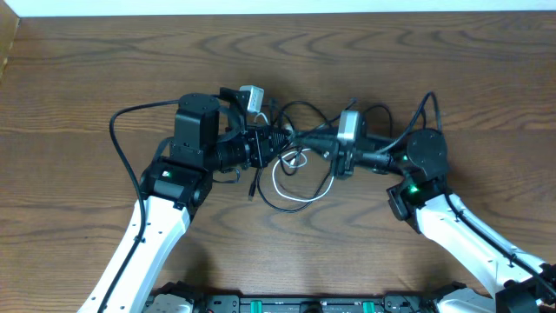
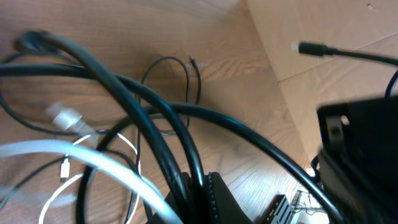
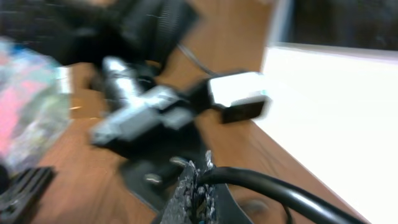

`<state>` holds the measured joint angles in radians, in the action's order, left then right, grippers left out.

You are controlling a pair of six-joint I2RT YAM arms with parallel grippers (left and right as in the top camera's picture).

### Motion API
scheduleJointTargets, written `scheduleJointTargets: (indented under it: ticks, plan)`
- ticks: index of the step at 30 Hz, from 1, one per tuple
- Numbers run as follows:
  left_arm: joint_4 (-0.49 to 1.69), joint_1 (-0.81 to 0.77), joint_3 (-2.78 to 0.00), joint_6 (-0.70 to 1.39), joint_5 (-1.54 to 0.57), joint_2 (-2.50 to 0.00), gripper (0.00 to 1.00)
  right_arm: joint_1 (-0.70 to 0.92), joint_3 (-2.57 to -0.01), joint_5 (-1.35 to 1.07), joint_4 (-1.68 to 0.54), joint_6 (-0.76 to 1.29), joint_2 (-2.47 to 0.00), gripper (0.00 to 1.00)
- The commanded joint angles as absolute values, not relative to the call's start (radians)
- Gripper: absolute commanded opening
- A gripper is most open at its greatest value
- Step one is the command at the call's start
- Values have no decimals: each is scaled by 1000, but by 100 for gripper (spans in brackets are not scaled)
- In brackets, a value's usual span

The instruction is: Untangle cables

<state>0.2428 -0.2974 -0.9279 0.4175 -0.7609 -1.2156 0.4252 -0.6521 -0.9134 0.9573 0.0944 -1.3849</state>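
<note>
The cables (image 1: pixel 300 187) lie in a tangle at the table's middle: a white loop and thin black loops with a small plug hanging out at the left. My left gripper (image 1: pixel 271 146) reaches in from the left and my right gripper (image 1: pixel 323 149) from the right, nearly meeting above the tangle. In the left wrist view the left gripper (image 2: pixel 202 199) is shut on two black strands (image 2: pixel 155 124), with the white cord (image 2: pixel 93 158) beside them. In the blurred right wrist view the right gripper (image 3: pixel 198 186) is shut on one black cable (image 3: pixel 280 190).
The wooden table (image 1: pixel 87 69) spreads all round the tangle. Its far edge (image 1: pixel 347 14) meets a white strip. A black rail (image 1: pixel 287 304) runs along the near edge. The left arm's own thick wire (image 1: pixel 117 130) loops out to the left.
</note>
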Motion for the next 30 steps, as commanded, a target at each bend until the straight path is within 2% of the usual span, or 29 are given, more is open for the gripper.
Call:
scheduleJointTargets:
  ticks: [1, 5, 14, 19, 28, 30]
  plan:
    - [260, -298, -953, 397, -790, -1208, 8, 392, -651, -706, 894, 162, -1386, 2]
    - [260, -298, -953, 397, -789, -1208, 8, 386, -651, -607, 755, 172, -1386, 3]
    - [241, -297, -953, 412, -709, -1208, 8, 386, -651, -608, 550, 172, -1386, 1]
    - [203, -274, -953, 551, -592, -1208, 7, 386, -651, -612, 409, 172, -1386, 1]
    - [29, -183, -953, 725, -598, -1185, 7, 385, -651, -570, 49, 168, -1386, 1]
    - [11, -171, -953, 725, -601, -1171, 8, 385, -651, -537, -22, 167, -1386, 5]
